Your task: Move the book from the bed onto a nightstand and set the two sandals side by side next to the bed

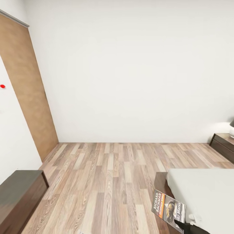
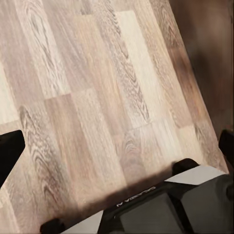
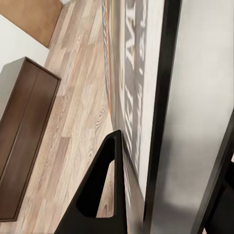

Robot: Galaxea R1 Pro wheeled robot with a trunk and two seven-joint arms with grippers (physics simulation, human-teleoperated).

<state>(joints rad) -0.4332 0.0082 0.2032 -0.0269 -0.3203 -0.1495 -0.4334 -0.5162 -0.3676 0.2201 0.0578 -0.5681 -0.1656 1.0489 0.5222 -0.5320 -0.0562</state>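
Head view: right fingers [image 1: 179,224] clamp book [image 1: 169,208] beside bed [image 1: 204,191]; left fingers [image 2: 117,146] spread, empty.

Left pincer [image 2: 117,146]: black fingers [image 2: 9,151] with blunt, matte tips, seen at the frame edges. Its housing [image 2: 161,209] is dark grey with pale grey angular panels and small white lettering, illegible.

Right pincer [image 3: 134,185]: black finger [image 3: 97,190], a hollow triangular frame with a long cut-out. Surfaces smooth, no screws or cables discernible.
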